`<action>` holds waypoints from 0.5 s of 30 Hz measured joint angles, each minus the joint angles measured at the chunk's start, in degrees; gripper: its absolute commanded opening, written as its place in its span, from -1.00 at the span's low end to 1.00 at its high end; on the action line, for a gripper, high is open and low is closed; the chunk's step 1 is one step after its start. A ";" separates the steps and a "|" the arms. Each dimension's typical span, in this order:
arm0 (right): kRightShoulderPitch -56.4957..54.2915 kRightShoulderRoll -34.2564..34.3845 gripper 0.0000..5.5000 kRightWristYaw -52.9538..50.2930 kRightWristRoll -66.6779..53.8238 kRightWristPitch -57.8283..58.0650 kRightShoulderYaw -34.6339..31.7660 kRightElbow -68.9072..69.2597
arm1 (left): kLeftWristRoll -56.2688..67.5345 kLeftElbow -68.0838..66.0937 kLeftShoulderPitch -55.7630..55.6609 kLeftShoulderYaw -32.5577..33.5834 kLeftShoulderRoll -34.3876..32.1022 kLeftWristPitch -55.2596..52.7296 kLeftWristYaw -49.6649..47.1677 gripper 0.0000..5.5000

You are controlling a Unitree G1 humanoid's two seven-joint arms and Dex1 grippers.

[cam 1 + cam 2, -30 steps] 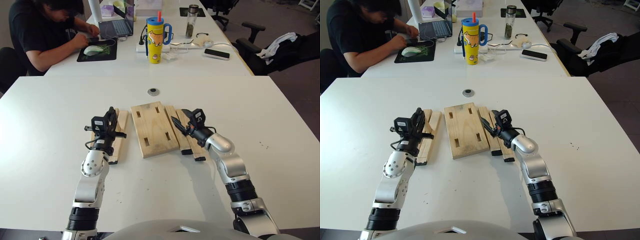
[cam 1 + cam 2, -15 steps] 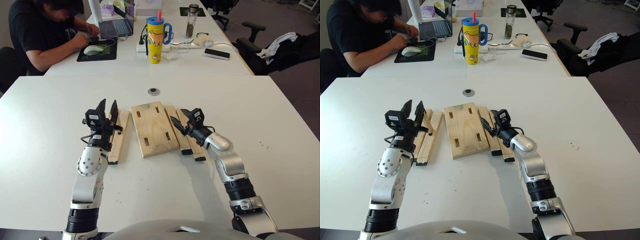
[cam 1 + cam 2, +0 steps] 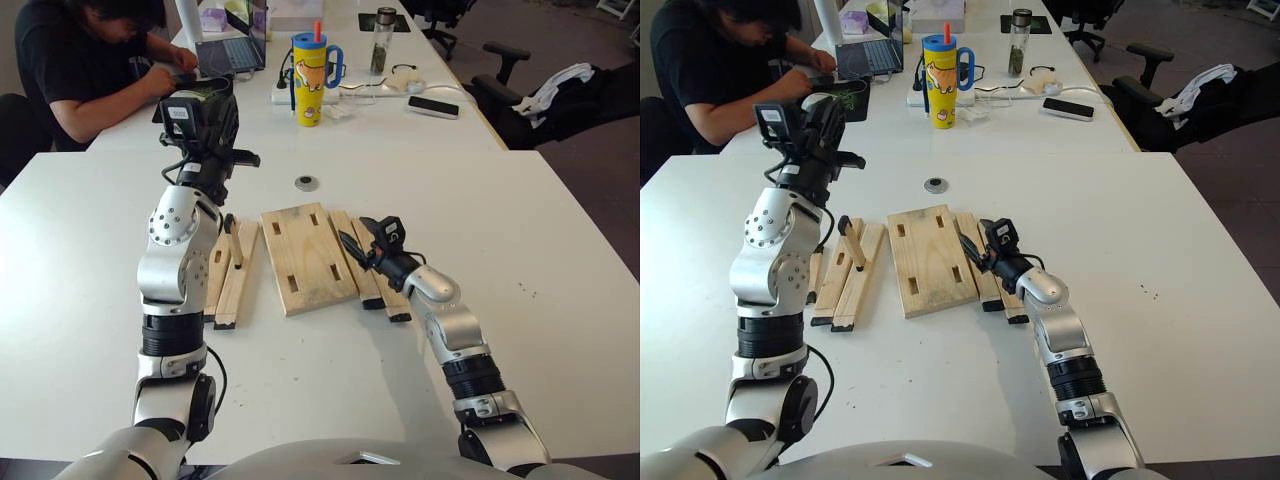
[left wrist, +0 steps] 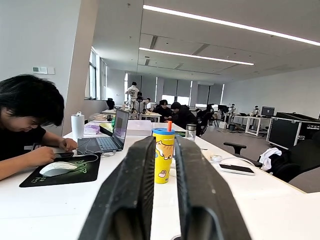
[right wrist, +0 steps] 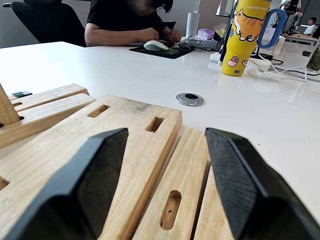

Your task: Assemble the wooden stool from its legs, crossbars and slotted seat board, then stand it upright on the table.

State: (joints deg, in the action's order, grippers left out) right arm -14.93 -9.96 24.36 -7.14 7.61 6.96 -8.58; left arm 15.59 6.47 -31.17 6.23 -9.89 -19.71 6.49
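Note:
The slotted seat board (image 3: 308, 257) lies flat mid-table. Two wooden legs (image 3: 238, 278) lie to its left, and a short wooden piece (image 3: 232, 243) stands tilted on them. Two more slotted legs (image 3: 396, 304) lie along the board's right edge. My right gripper (image 3: 358, 240) is open just above those right legs, its fingers (image 5: 100, 165) spread over the board's edge and holding nothing. My left gripper (image 3: 205, 108) is raised high above the left legs, level with the far table. Its fingers (image 4: 130, 190) are nearly together and hold nothing.
A metal grommet (image 3: 306, 183) sits in the table behind the board. On the far table stand a yellow cup (image 3: 310, 80), a bottle (image 3: 385, 42) and a phone (image 3: 433, 106), where a person works at a laptop. An office chair (image 3: 510, 95) stands at right.
My left arm lifted from the left legs to high above the table, its fingers closing, and left the short piece standing tilted on them. The right gripper has barely moved.

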 measured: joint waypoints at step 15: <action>-0.38 0.75 0.05 -1.83 0.09 -1.37 0.00 -1.02 | 2.45 0.15 5.37 2.44 0.74 -5.34 0.46 -1.00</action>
State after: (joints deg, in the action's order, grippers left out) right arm -15.30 -9.21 22.53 -7.05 6.24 6.95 -9.60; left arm 18.03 6.62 -25.80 8.67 -9.15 -25.05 6.94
